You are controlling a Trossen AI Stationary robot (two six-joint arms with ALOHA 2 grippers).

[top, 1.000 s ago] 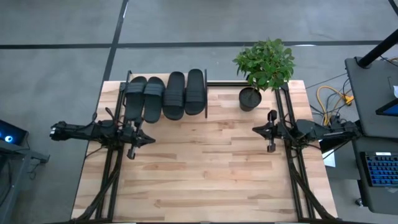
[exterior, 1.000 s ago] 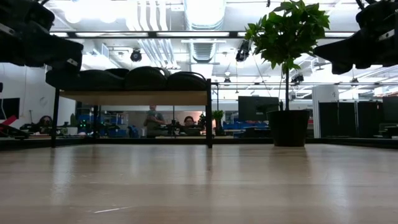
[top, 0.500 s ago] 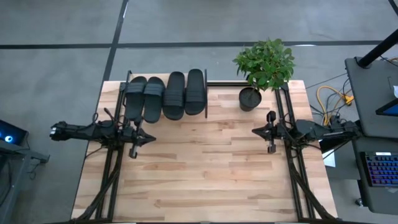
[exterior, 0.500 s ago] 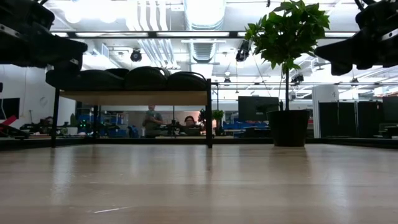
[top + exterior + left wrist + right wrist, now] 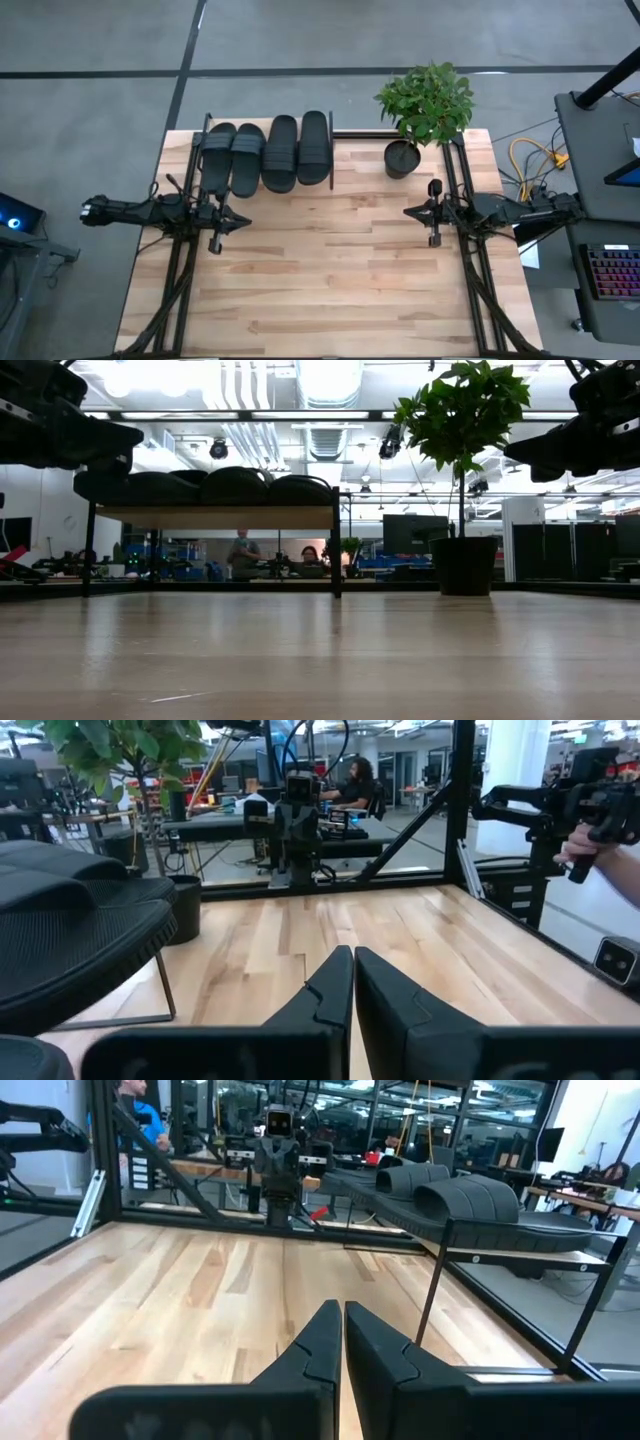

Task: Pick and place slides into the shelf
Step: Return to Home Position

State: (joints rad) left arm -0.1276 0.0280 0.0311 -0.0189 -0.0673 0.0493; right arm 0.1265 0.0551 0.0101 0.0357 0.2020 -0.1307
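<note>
All four slides [image 5: 266, 152] sit on the shelf [image 5: 215, 517]; placing's done. Your right pincer [image 5: 341, 1320] has edged slightly inward, left pincer [image 5: 352, 970] hovers parked, both closed together, empty.

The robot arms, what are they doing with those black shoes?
All four slides sit side by side on the shelf, so the tidying looks done. Neither arm holds anything. The left gripper hangs shut above the table's left side, and the right gripper hangs shut above its right side, near the potted plant.
</note>
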